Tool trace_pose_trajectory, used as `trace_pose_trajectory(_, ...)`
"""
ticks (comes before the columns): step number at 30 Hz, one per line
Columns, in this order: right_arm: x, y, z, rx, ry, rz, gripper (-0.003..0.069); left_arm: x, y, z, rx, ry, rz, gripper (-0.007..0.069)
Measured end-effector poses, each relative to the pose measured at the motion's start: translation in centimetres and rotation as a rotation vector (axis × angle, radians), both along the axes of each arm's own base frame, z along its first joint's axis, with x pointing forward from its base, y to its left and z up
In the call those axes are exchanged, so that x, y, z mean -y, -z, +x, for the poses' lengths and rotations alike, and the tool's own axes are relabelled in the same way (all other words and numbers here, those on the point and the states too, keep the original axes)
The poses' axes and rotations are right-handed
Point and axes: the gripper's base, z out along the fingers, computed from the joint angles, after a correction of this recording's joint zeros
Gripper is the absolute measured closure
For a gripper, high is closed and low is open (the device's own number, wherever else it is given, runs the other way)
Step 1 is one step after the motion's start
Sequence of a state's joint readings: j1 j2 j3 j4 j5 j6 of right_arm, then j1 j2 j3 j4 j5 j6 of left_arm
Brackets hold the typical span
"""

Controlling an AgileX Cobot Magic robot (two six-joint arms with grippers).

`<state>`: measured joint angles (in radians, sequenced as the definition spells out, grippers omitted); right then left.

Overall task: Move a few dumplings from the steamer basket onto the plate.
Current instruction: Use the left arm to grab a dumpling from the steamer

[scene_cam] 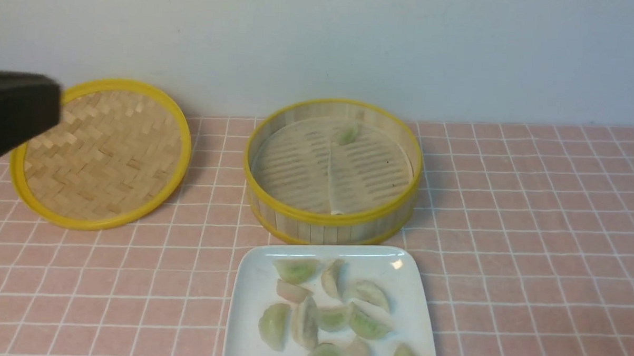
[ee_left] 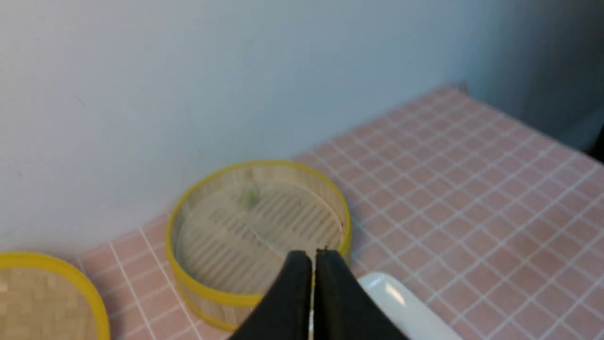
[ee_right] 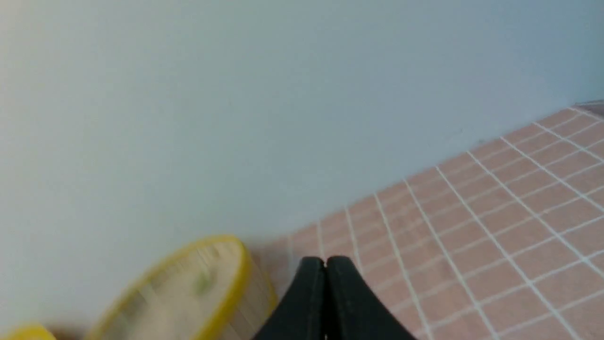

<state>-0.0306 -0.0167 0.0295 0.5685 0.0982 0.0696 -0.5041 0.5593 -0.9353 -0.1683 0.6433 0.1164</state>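
Bamboo steamer basket (scene_cam: 330, 220), toward the tabletop's (scene_cam: 530, 259) far edge, holds one dumpling (scene_cam: 347, 134). The other dumplings (scene_cam: 295, 270) lie on the plate (scene_cam: 255, 281) at the near edge. The left gripper (ee_left: 313, 257) and right gripper (ee_right: 325, 259) have their tips pressed together.

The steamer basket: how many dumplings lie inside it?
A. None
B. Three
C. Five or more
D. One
D: the front view shows only one dumpling on the floor of the steamer basket, near its far wall, while the other dumplings lie on the plate.
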Motion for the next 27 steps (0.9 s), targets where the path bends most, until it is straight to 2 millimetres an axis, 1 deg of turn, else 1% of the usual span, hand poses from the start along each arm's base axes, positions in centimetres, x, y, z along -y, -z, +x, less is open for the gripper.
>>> trace_pose_trajectory(1,0.0,0.0,0.0,0.000,0.000,0.000,0.0673,0.0,0.0,0.0,-0.002,-0.001,-0.003,0.0631)
trace_pose_trajectory(2,0.3,-0.4,-0.1,0.054,0.022,0.154,0.0673,-0.9,1.3,-1.5,0.028,-0.012,-0.063,0.0631)
trace_pose_trajectory(5,0.8,-0.8,-0.2,0.110,0.057,0.306,0.0673,-1.7,3.7,-2.9,0.022,-0.024,-0.115,0.0631)
trace_pose_trajectory(8,1.3,-1.0,-0.3,0.150,0.091,0.381,0.0673,-2.1,5.4,-3.3,0.015,-0.036,-0.113,0.0631)
trace_pose_trajectory(11,1.6,-1.2,-0.4,0.182,0.122,0.423,0.0673,-2.1,7.2,-3.2,-0.009,-0.047,-0.086,0.0631)
trace_pose_trajectory(14,1.3,-1.8,-0.4,0.173,0.091,0.399,0.0673,-2.0,8.0,-3.0,-0.029,-0.048,-0.073,0.0631)
trace_pose_trajectory(15,0.9,-2.6,-0.5,0.167,0.055,0.360,0.0673,-2.0,8.1,-2.9,-0.036,-0.049,-0.075,0.0631)
trace_pose_trajectory(16,0.4,-4.1,-0.7,0.155,0.006,0.292,0.0673,-1.9,8.2,-2.9,-0.039,-0.049,-0.073,0.0631)
trace_pose_trajectory(17,0.3,-4.3,-0.7,0.151,-0.001,0.279,0.0673,-1.9,8.2,-2.9,-0.039,-0.049,-0.073,0.0631)
trace_pose_trajectory(18,-0.5,-6.8,-0.5,0.094,-0.072,0.160,0.0673,-2.0,8.2,-2.9,-0.039,-0.050,-0.072,0.0631)
trace_pose_trajectory(20,-1.3,-9.6,0.5,-0.023,-0.151,0.032,0.0673,-1.9,8.2,-2.8,-0.044,-0.050,-0.071,0.0631)
trace_pose_trajectory(21,-1.6,-9.9,1.1,-0.083,-0.176,0.003,0.0673,-1.9,8.3,-2.7,-0.047,-0.050,-0.069,0.0631)
trace_pose_trajectory(22,-2.0,-11.8,2.3,-0.166,-0.228,-0.067,0.0672,-1.8,8.4,-2.5,-0.061,-0.051,-0.061,0.0631)
trace_pose_trajectory(23,-2.3,-12.8,3.6,-0.253,-0.271,-0.116,0.0671,-1.7,8.5,-2.4,-0.076,-0.050,-0.052,0.0631)
trace_pose_trajectory(24,-2.5,-13.5,5.8,-0.388,-0.332,-0.171,0.0672,-1.6,8.7,-2.3,-0.095,-0.049,-0.040,0.0631)
trace_pose_trajectory(25,-2.5,-14.0,5.7,-0.374,-0.329,-0.183,0.0672,-1.6,8.8,-2.3,-0.104,-0.049,-0.034,0.0631)
trace_pose_trajectory(26,-2.7,-14.6,7.3,-0.467,-0.382,-0.219,0.0672,-1.6,8.9,-2.3,-0.121,-0.048,-0.023,0.0631)
trace_pose_trajectory(27,-2.8,-15.2,8.8,-0.517,-0.410,-0.239,0.0672,-1.6,9.1,-2.3,-0.134,-0.047,-0.014,0.0631)
